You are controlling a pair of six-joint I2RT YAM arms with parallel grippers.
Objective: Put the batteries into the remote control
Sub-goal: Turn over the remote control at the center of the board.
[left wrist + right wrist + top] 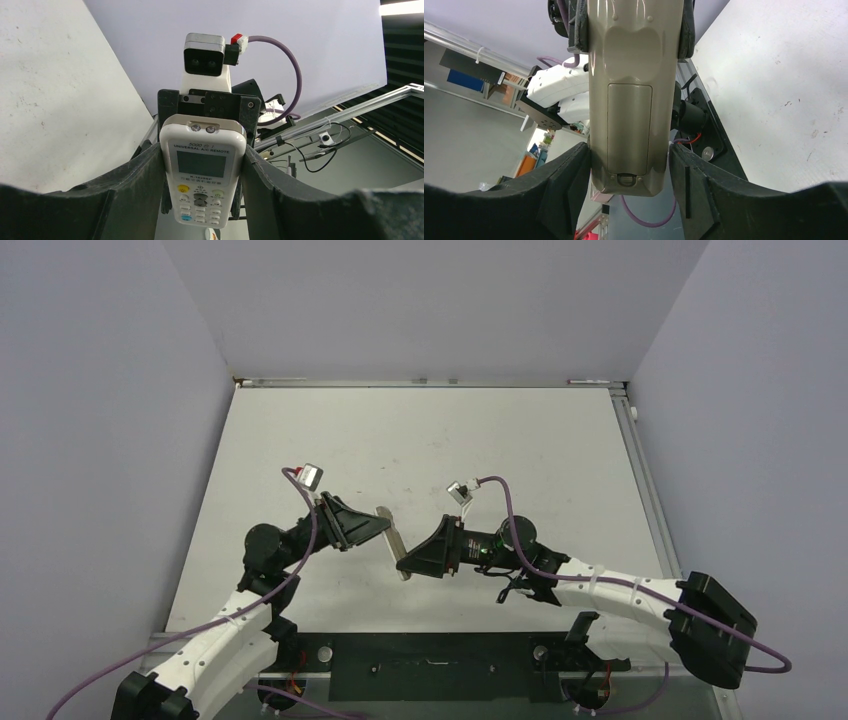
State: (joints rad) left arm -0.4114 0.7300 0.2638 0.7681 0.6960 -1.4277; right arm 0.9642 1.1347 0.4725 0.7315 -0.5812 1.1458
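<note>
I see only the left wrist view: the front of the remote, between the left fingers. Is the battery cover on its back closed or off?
Observer: Closed. In the right wrist view the battery cover sits flush in the back of the remote control.
Operator: Does the right arm hold the remote also?
Observer: No. The right fingers are opening at both long edges of its lower end.
Operator: Where is it over the table?
Observer: In the top view it hangs between the left gripper and the right gripper, over the near middle of the table.
</note>
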